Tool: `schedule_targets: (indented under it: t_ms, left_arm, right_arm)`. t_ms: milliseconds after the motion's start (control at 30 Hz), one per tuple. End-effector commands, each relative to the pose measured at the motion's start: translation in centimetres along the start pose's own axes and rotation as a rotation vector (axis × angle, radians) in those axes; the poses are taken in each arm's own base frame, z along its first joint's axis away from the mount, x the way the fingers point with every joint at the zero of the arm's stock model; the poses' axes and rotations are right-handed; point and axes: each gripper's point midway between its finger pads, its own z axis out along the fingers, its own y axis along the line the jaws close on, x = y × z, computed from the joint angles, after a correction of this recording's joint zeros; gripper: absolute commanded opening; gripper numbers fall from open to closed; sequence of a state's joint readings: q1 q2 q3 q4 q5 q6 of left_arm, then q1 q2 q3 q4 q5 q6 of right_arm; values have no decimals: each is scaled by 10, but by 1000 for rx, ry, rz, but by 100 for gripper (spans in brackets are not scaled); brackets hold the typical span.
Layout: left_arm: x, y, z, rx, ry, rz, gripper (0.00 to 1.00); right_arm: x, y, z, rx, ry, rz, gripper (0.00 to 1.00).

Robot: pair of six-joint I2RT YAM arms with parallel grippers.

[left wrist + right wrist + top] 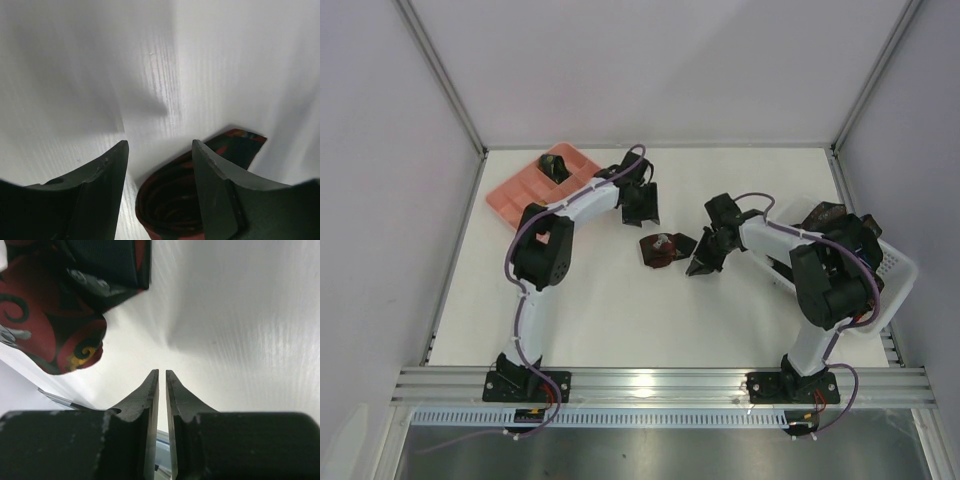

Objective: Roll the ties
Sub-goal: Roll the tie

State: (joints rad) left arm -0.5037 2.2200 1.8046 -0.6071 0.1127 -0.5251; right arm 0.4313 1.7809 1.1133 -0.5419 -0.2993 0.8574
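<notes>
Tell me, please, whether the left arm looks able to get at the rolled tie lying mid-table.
Probably yes: the left tool stands open right beside the rolled tie, with nothing between them. The shut right tool sits on the other side, clear of the path.

at least three ties point(665, 248), one pink tray point(515, 197), one white basket point(901, 268), two arms point(545, 250)

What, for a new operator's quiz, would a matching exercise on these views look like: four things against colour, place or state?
Things:
1 tray
2 basket
3 left gripper
4 red tie

Descriptions:
a white, right edge
b open
c pink, far left
d mid-table

Pairs: 1-c, 2-a, 3-b, 4-d.
</notes>
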Motion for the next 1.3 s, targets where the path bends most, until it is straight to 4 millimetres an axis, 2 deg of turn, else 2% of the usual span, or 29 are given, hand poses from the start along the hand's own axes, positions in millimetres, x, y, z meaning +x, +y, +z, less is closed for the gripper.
schedule_targets:
  t_ms: [0, 100, 267, 300, 367, 533, 567, 700, 867, 1000, 1100, 1267]
  left_arm:
    - [-7, -6, -5, 13, -15, 60, 59]
    - [11, 2, 4, -26, 38, 68, 58]
    - [39, 11, 7, -55, 99, 43, 57]
    - [47, 14, 8, -59, 121, 30, 57]
    - [50, 12, 4, -50, 113, 33, 57]
    - [78, 19, 0, -65, 163, 23, 57]
    - [81, 16, -5, -54, 169, 17, 57]
    - [115, 16, -18, -48, 220, -39, 57]
    - [150, 11, -37, -39, 285, -115, 58]
    - [179, 11, -49, -30, 337, -198, 59]
    - [173, 20, -60, -74, 280, -196, 60]
    - [151, 29, -77, -130, 204, -179, 62]
  right_arm:
    - [-1, 13, -7, -40, -61, 46, 16]
    - [8, 11, 0, -22, -47, 41, 15]
    - [18, 8, 8, -14, -62, 45, 13]
    - [22, 3, 11, -7, -58, 61, 13]
    - [21, -1, 11, -3, -81, 69, 13]
    - [26, -16, 13, 9, -103, 65, 13]
    - [27, -15, 14, -1, -102, 62, 14]
    - [33, -13, 18, -23, -68, 34, 14]
    - [34, -6, 14, -48, -60, -53, 14]
    - [34, -11, 9, -26, -70, -117, 15]
    - [38, -20, 4, 7, -69, -164, 14]
    - [42, -33, -7, 57, -103, -213, 15]
